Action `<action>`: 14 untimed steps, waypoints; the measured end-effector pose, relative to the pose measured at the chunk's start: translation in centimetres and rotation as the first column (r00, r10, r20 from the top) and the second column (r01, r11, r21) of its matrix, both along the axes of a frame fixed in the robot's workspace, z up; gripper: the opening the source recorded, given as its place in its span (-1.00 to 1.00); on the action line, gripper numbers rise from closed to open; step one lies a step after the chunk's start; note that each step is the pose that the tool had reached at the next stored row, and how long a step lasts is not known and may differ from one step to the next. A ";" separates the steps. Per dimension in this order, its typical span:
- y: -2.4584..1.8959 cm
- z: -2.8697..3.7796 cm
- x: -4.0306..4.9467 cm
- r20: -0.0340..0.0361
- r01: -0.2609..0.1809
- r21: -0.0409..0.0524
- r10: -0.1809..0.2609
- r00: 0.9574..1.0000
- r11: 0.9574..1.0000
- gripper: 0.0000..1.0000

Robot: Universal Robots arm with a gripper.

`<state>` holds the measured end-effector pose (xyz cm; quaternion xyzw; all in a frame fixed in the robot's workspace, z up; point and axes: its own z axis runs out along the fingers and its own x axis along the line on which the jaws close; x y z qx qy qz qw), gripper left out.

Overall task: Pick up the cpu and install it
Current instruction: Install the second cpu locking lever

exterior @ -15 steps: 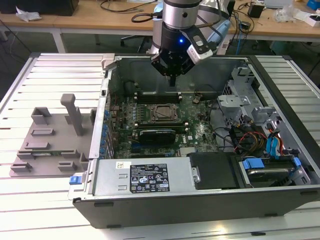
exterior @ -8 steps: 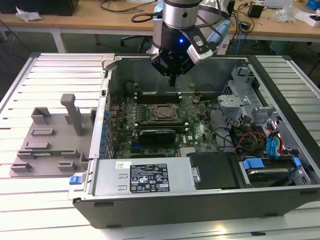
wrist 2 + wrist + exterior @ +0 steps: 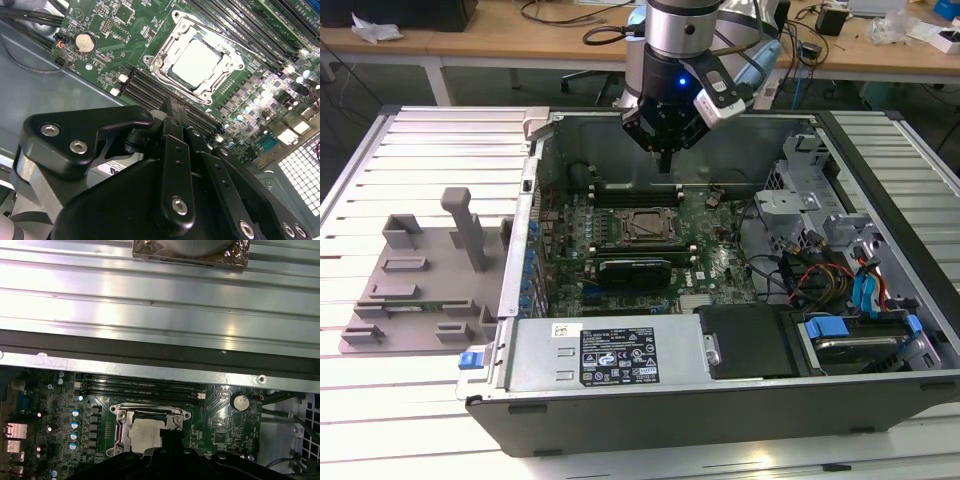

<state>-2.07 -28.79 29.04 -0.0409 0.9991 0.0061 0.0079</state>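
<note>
While the gripper [image 3: 665,160] hangs above the open case [image 3: 880,180], near its far wall, its fingers [image 3: 172,120] are pressed together with nothing between them. The cpu [image 3: 196,62] already lies in the socket [image 3: 642,226] on the motherboard [image 3: 720,250], its pale silvery top showing inside the metal frame in both wrist views. It looks flat and square to the frame, with no corner riding up, so by my judgement the placing is done and the arm is clear of the chip.

The memory slots [image 3: 145,87] run just beside the socket, between it and the gripper tips in the second wrist view. A coin cell [image 3: 85,42] sits toward the board's corner, well apart from the socket.

To do this step well, the chip should stay untouched by sideways force: any contact should come straight down and light, since the pins beneath bend easily. The frame appears open around the chip; whether its lever is latched I cannot tell. Keeping the tips centred over the socket and clear of the slots would avoid snagging.

The grey tray [image 3: 430,280] rests outside the case, on the slatted table [image 3: 380,400], on the exterior view's left.
</note>
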 end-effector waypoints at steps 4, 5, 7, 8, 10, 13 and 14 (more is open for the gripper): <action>-0.30 0.01 0.00 0.000 0.000 0.000 0.000 1.000 1.000 -0.79; -0.39 0.00 0.00 0.000 0.000 0.000 0.000 1.000 1.000 -0.79; -0.65 0.00 0.00 0.000 0.000 0.000 0.000 1.000 1.000 -0.79; -0.77 0.00 0.00 0.000 0.000 0.000 0.000 1.000 1.000 -0.79; -1.02 -0.01 0.00 0.000 0.000 0.000 0.000 1.000 1.000 -0.79; -1.55 -0.01 0.00 0.000 0.000 0.000 0.000 1.000 1.000 -0.79; -1.76 -0.01 0.00 0.000 0.000 0.000 0.000 1.000 1.000 -0.79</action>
